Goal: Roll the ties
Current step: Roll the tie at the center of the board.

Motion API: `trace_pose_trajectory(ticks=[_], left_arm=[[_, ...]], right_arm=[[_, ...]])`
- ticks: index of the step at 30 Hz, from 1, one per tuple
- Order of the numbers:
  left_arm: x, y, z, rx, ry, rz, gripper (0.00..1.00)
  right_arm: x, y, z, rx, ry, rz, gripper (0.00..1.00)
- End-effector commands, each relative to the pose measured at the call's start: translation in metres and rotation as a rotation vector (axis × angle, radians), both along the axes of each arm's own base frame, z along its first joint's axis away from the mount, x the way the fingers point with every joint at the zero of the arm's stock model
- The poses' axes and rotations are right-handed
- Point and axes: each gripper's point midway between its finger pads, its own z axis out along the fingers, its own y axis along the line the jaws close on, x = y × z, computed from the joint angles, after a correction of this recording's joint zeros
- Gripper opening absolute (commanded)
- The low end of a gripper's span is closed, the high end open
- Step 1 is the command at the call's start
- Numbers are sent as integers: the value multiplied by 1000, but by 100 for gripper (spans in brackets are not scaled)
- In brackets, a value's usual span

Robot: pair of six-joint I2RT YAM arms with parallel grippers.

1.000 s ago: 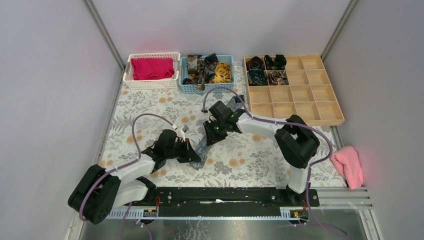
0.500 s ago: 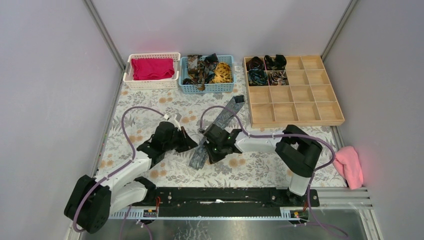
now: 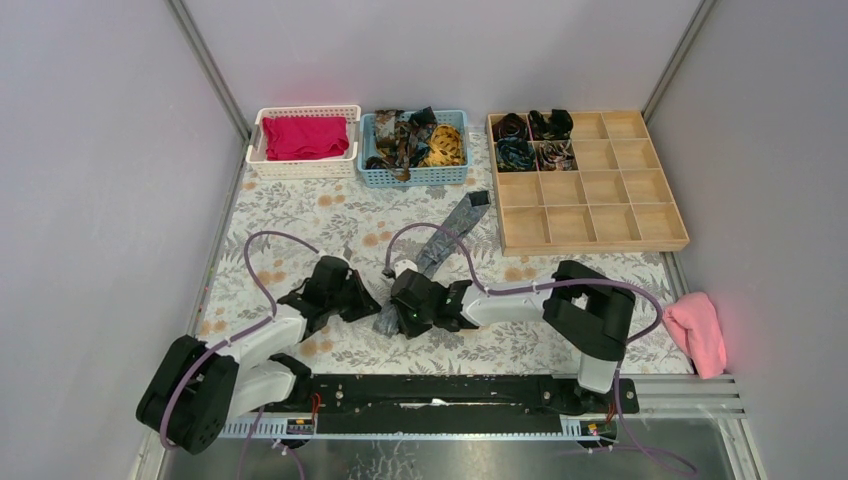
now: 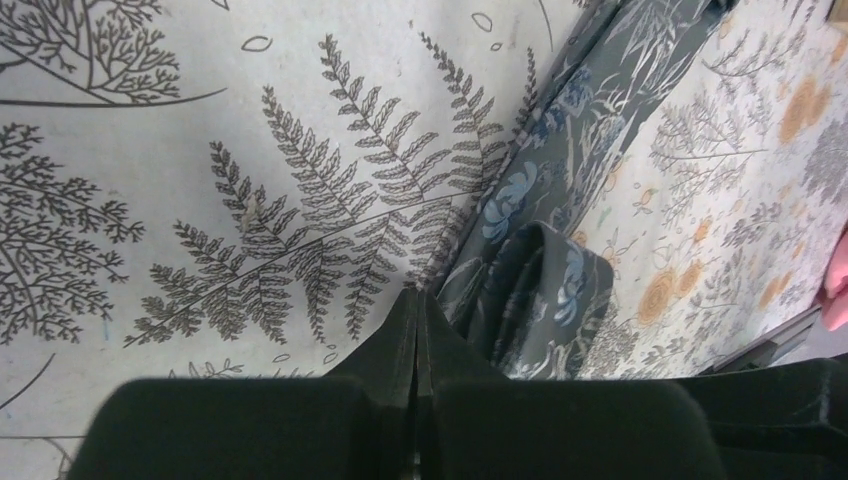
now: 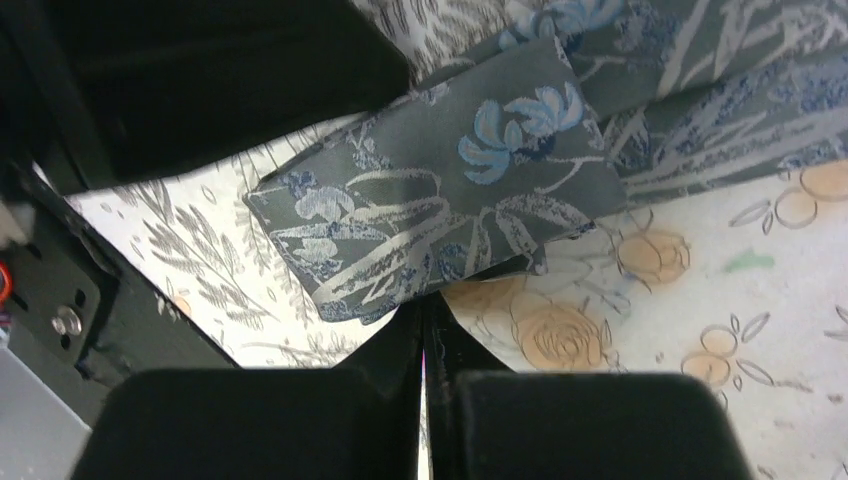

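A: Top view: tie (image 3: 452, 225) lies diagonally on the table (image 3: 300, 215), its near end folded between left gripper (image 3: 366, 302) and right gripper (image 3: 398, 312).
B: Left wrist?
A: Fingers (image 4: 395, 340) pressed together, empty, just left of the fold.
B: Right wrist?
A: Fingers (image 5: 400, 350) closed too, tips at the fold's edge, pinching nothing. Risk: loose fold, slick-looking fabric. A closed-tip nudge could flatten or skew it.
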Motion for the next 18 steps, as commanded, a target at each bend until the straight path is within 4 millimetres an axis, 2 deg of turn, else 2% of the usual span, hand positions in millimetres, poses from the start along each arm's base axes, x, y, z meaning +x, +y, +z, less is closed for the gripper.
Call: trace_pose_trajectory(ticks=[1,6,10,18], left_arm=[[-7,0,-13,-7,21,-8,0],[-12,-9,-17,-41,29,-40,0],[-12,-6,-18,-17,30,-37,0],[8,19,-4,104,-7,89,0]], right_arm=[[10,-13,-31,-115,-44,-57,0],[14,-9,-32,-139,-59,-44,0],[12,-10,-27,-146,-67,-34,0],[16,-46,16,-264,-213,-83,7]])
